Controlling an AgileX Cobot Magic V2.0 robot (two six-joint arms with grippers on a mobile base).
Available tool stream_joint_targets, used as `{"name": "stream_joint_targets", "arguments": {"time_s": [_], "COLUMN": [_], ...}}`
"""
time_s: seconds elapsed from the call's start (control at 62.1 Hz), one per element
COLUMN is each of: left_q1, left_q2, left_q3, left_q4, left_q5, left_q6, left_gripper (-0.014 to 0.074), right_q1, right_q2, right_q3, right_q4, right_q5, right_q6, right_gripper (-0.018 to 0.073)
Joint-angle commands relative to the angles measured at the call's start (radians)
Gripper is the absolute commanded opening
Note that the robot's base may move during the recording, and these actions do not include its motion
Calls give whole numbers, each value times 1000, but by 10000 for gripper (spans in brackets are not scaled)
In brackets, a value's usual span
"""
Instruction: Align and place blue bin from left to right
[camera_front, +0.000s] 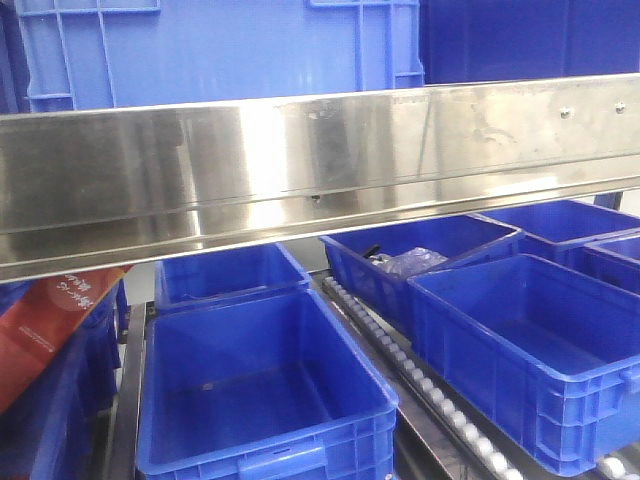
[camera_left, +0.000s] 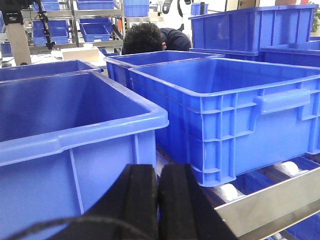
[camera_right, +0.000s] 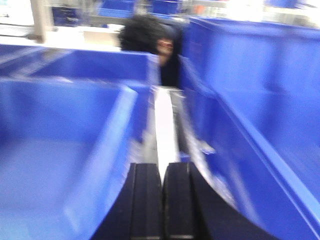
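Both pairs of jaws are pressed together, pads touching, with nothing held. From the left wrist view, the left gripper (camera_left: 158, 200) sits at 6 o'clock, low in front of the gap between 2 blue bins: a near bin (camera_left: 70, 135) at 9 o'clock and a second bin (camera_left: 235, 115) at 2 o'clock, standing on white rollers (camera_left: 289, 167) behind a steel rail (camera_left: 270, 200). The right gripper (camera_right: 161, 200) points along a pale strip (camera_right: 165, 125) between 2 more bins, the picture blurred. A dark-haired person (camera_left: 145, 39) bends behind the bins at 12 o'clock. In the front view a steel shelf beam (camera_front: 320, 170) crosses the middle, hiding much of the bins below.
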Motion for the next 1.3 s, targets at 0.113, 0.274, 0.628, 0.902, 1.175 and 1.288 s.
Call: {"name": "stream_joint_targets", "arguments": {"time_s": [0.113,0.274,0.628,0.902,1.175,1.288], "left_q1": [1,1,1,1,1,1], "left_q2": [-6,-6,-6,-6,-6,-6], "left_q3": [-1,-1,-1,-1,-1,-1], "left_q4": [2,2,2,2,2,2], "left_q5": [-17,-17,-17,-17,-17,-17], "left_q6": [5,5,5,5,5,5], "left_gripper": [1,1,1,1,1,1], "right_q1": [-124,-189,-225,-225,-225,-225], "right_q2": [-189,-352,-697,-812,-812,-812], "right_q3": [287,520,917,977,977,977], "right_q4": [54,54,54,54,54,54], "right_q5": [-103,-186,-325,-293,-293,-293], "right_q6": [-10,-10,-10,-10,-10,-10], "right_gripper": [-78,-78,-78,-78,-78,-78]}}
